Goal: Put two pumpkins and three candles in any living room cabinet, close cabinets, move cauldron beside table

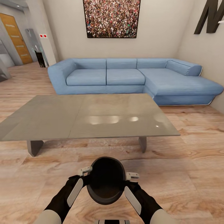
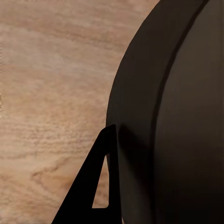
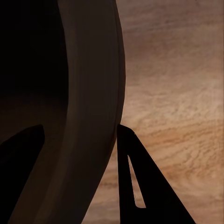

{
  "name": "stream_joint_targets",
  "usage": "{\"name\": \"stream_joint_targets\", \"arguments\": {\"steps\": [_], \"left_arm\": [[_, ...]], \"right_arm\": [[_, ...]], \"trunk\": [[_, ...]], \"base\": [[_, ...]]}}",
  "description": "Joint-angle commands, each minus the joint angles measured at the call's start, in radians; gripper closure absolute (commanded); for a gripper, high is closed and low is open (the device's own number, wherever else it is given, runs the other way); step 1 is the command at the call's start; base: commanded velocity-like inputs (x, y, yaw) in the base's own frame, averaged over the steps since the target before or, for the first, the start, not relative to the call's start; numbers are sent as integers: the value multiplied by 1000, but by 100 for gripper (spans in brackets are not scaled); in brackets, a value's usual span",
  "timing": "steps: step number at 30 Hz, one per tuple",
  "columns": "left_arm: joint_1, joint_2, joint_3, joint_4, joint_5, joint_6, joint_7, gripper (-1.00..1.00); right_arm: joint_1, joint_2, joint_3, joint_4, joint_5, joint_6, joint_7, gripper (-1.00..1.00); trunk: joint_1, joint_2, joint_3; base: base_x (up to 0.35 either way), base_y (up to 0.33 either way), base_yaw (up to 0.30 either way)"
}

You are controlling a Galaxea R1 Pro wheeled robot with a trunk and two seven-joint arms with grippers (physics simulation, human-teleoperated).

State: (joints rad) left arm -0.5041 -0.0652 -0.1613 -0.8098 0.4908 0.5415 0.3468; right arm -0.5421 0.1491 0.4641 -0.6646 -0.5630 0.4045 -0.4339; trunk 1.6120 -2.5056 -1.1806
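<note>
Cauldron (image 1: 106, 180) is up between both grippers, held over the wood floor (image 1: 186, 174), mouth facing the head cam. Left gripper (image 1: 81, 178) has the rim on its side, right gripper (image 1: 130, 182) the opposite rim. Table (image 1: 87, 116) sits just ahead of the grippers, a strip of bare floor between it and the pot; blue sofa (image 1: 124, 76) further beyond.

Progress, my read: this looks like the last leg, the cauldron-to-table bit. Pot's near the table but not set down yet, so that step's open. Pumpkins, candles, cabinet: can't say from here whether they're done.

Views compared: head cam gives the room layout and both arms, but the fingers are tiny there. Left wrist cam shows one dark finger (image 2: 100, 182) lying against the pot's outer wall (image 2: 177, 116), floor past it. Right wrist cam shows the rim (image 3: 88, 116) sandwiched: one finger (image 3: 140, 186) outside, the other a dark shape inside the bowl, so right is pinching the rim. Left's second finger isn't visible in its wrist cam, so grip there: can't tell for sure.
</note>
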Motion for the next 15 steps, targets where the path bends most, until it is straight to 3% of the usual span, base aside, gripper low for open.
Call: {"name": "stream_joint_targets", "arguments": {"steps": [1,8,15], "left_arm": [[-1,1,-3,0,2,7,10,100],[-1,1,-3,6,2,8,10,100],[-1,1,-3,7,2,8,10,100]], "right_arm": [[-1,0,15,-32,-23,-6,-8,100],[-1,0,15,-32,-23,-6,-8,100],[-1,0,15,-32,-23,-6,-7,100]], "trunk": [[0,0,-1],[0,0,0],[0,0,0]], "base": [[0,0,143],[26,0,118],[212,0,6]]}}
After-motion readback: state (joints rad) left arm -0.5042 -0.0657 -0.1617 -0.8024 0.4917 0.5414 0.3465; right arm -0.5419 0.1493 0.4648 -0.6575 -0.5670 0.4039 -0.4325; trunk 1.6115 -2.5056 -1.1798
